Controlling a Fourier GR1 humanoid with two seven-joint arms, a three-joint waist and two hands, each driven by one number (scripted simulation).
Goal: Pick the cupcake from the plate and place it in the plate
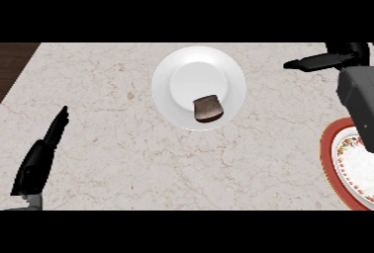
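Note:
A dark brown cupcake lies on the near part of a plain white plate at the counter's middle back. A second plate with a red rim and a flowered pattern sits at the right edge, partly cut off and partly hidden by my right forearm. My right hand is at the upper right, its fingers straight and pointing left, well to the right of the white plate and holding nothing. My left hand rests open at the lower left, fingers pointing up, far from both plates.
The pale marble counter stretches between the two plates and the left hand. A dark wooden strip shows beyond the counter's edge at the upper left.

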